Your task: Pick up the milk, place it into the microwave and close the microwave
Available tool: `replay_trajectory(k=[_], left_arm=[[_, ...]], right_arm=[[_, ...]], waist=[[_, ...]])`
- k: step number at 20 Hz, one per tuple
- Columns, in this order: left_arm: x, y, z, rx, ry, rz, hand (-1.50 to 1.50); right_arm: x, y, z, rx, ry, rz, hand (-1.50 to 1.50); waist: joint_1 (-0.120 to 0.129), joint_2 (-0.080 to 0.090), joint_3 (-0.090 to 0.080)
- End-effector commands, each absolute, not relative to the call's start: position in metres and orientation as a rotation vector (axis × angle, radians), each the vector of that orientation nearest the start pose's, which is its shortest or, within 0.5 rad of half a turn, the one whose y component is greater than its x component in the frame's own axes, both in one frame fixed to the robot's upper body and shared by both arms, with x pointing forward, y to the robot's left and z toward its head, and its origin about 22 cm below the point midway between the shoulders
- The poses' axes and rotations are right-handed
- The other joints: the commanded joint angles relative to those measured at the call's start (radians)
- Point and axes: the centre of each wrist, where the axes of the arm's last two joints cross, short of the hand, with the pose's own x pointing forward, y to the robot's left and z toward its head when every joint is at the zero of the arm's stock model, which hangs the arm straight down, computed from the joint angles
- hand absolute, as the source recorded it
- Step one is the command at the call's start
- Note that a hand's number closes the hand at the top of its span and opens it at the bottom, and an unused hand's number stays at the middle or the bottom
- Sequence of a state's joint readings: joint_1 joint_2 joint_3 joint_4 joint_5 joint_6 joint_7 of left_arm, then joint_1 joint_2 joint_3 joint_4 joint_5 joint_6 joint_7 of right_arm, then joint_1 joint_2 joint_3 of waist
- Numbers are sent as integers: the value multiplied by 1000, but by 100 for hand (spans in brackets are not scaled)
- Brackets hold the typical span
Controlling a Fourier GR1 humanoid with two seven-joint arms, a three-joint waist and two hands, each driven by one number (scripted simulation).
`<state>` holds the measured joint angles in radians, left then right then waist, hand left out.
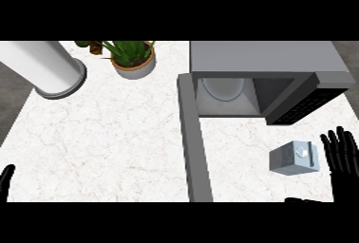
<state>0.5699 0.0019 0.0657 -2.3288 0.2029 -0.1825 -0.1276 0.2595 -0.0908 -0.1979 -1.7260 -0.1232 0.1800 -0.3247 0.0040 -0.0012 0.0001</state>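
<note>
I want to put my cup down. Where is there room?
Widest bare patch: the white marble counter left of the grey open microwave door, below the white cylinder and potted green plant. Crowded right of the door: small grey milk carton beside the black right hand.

Milk [294, 158]: small pale grey carton, standing, round cap on top, near counter's front right corner. Microwave [270, 59]: grey, back right, door [195, 142] wide open.

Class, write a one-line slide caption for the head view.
Open right hand poised beside the milk carton on the counter, in front of the microwave with its door swung open.
</note>
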Motion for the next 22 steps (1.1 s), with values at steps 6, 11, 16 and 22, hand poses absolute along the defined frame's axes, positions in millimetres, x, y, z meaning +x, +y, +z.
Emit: replay_trajectory(k=[6, 11, 16, 22], left_arm=[[83, 284, 91, 12, -1960, 94, -150], [80, 286, 113, 12, -1958, 79, -150], [87, 278, 98, -2, -1957, 99, -150], [95, 270, 98, 3, -1957, 83, -150]], right_arm=[[185, -338, -42, -106, -1825, -48, -150], [179, -353, -51, -128, -1852, 23, -150], [209, -347, -67, -118, -1855, -2, -150], [220, -365, -73, -233, -1805, -24, -150]], waist=[[6, 0, 0], [2, 0, 0], [5, 1, 0], [4, 2, 0]])
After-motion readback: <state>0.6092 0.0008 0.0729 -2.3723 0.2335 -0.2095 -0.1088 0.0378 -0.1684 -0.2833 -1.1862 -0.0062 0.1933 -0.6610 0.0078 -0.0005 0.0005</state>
